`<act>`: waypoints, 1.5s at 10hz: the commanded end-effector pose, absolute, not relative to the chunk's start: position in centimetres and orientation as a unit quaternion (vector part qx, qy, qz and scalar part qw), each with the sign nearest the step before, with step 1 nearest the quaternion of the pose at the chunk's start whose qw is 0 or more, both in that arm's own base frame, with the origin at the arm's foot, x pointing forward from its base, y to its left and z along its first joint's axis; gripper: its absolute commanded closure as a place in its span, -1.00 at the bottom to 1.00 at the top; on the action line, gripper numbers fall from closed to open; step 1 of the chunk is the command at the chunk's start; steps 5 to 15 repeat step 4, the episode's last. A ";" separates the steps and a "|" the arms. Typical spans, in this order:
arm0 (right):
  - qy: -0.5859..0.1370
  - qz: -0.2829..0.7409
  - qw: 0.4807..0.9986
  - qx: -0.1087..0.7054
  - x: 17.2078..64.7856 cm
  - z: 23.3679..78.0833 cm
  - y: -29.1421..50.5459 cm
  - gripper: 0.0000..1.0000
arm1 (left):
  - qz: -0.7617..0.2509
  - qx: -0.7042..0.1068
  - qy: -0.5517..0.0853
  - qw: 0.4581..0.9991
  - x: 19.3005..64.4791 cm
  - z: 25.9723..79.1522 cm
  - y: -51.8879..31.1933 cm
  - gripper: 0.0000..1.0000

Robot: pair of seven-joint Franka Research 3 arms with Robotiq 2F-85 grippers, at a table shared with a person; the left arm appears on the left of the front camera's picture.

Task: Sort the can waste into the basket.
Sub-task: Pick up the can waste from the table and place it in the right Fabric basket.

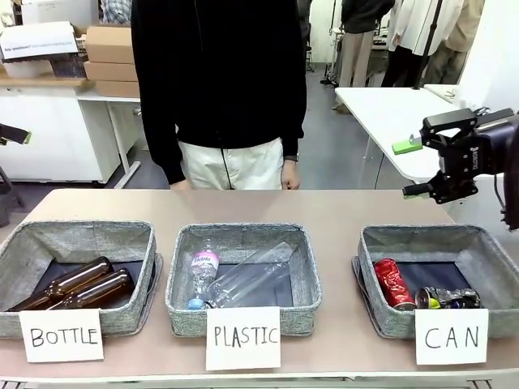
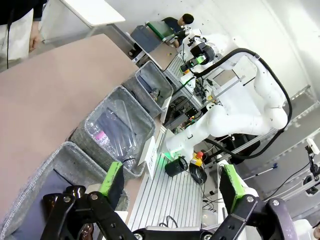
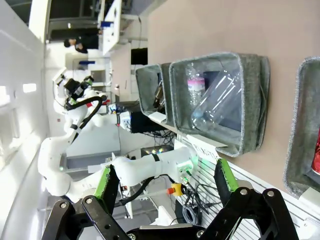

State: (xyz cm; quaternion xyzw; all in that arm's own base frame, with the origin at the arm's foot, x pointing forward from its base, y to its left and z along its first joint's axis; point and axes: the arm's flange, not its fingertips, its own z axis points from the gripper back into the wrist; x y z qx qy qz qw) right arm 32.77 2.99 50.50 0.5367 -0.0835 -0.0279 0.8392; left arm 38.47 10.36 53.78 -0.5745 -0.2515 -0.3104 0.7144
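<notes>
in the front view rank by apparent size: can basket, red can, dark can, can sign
1. CAN basket
2. CAN sign, though it stands nearest the camera
3. Red can and dark can: too alike to rank, and the sign partly hides the dark one.

On the tan table [image 1: 324, 207] sit three grey woven baskets. The one signed "BOTTLE" [image 1: 62, 335] holds two brown glass bottles [image 1: 77, 285] lying side by side. The middle one, signed "PLASTIC" [image 1: 242, 337], holds clear plastic bottles [image 1: 243, 275], one with a pink label. A person in a black top [image 1: 217, 73] stands at the far edge. Cardboard boxes [image 1: 109, 53] are stacked behind.
</notes>
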 end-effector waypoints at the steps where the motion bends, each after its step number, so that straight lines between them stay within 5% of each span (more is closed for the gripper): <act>1: -0.086 -0.017 0.839 0.537 32.8 50.3 2.9 -1.00 | -0.312 -0.572 -0.252 0.715 38.3 53.9 10.4 -1.00; 15: -0.086 -0.017 0.839 0.537 32.8 50.3 2.9 -1.00 | -0.312 -0.572 -0.252 0.715 38.3 53.9 10.4 -1.00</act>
